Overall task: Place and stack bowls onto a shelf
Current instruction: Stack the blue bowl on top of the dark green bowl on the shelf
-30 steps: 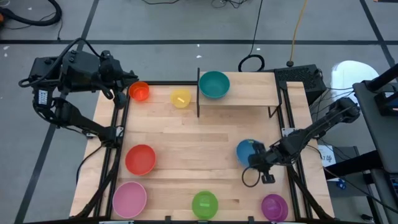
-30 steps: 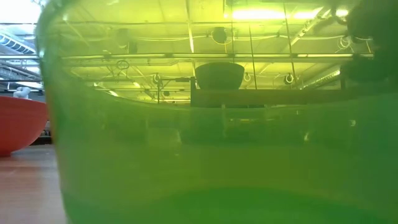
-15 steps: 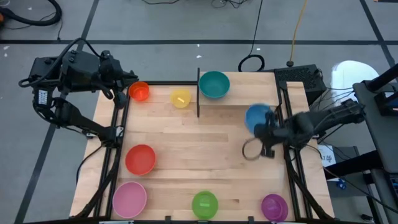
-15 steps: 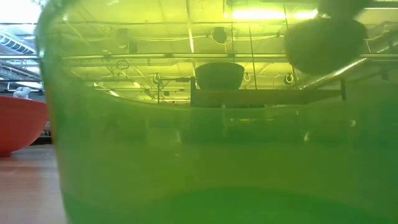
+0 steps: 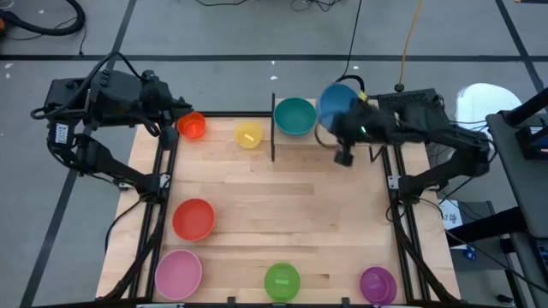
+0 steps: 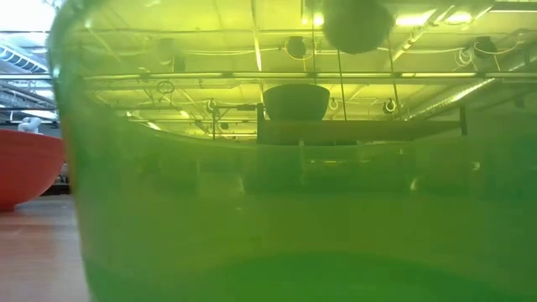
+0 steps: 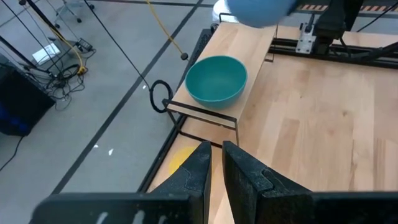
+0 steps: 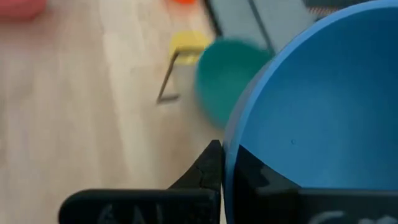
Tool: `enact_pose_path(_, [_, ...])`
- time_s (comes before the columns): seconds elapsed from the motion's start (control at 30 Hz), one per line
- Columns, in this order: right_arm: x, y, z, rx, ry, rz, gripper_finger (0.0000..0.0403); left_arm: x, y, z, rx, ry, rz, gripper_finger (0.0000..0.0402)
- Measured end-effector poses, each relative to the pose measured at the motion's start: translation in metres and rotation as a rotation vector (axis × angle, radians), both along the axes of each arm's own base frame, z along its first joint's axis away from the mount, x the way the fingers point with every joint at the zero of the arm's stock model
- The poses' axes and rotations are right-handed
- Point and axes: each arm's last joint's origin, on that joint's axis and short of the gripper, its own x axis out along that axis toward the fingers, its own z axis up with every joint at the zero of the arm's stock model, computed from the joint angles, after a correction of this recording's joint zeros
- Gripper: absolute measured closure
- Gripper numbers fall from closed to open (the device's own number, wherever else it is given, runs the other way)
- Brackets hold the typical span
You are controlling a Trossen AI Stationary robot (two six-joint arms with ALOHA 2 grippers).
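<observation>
Overhead first: right gripper (image 5: 342,128) clamps the blue bowl (image 5: 335,101) by its rim, aloft just beside the teal bowl (image 5: 294,116), which sits on the shelf (image 5: 342,139). Left gripper (image 5: 175,107) waits at the table's far left corner by the orange bowl (image 5: 192,126), with the yellow bowl (image 5: 249,134) beside it. Red (image 5: 193,218), pink (image 5: 178,274), green (image 5: 282,281) and purple (image 5: 378,284) bowls line the near side.

Low view: the green bowl (image 6: 277,210) fills the lens; through it the teal bowl (image 6: 295,101) rests on the shelf (image 6: 361,130), the blue bowl (image 6: 357,23) above.

Left wrist: fingers (image 7: 200,169) nearly together, holding nothing; teal bowl (image 7: 216,79) ahead.

Right wrist: fingers (image 8: 212,163) pinch the blue rim (image 8: 311,118).
</observation>
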Motion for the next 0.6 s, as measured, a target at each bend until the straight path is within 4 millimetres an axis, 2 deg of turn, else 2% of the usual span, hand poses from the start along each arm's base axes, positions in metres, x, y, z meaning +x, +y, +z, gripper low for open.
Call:
enact_pose_path(0.13, [0.027, -0.022, 0.007, 0.003, -0.031, 0.067, 0.0403, -0.001, 0.0, 0.0, 0.0, -0.002, 0.0, 0.0355])
enact_pose_path(0.27, [0.051, -0.041, 0.003, 0.038, -0.024, 0.115, 0.0403, -0.001, 0.0, 0.0, 0.0, -0.001, 0.0, 0.0355])
enact_pose_path(0.6, [0.085, -0.076, -0.033, 0.069, 0.103, 0.12, 0.0403, -0.001, 0.0, 0.0, 0.006, 0.002, -0.004, 0.0355])
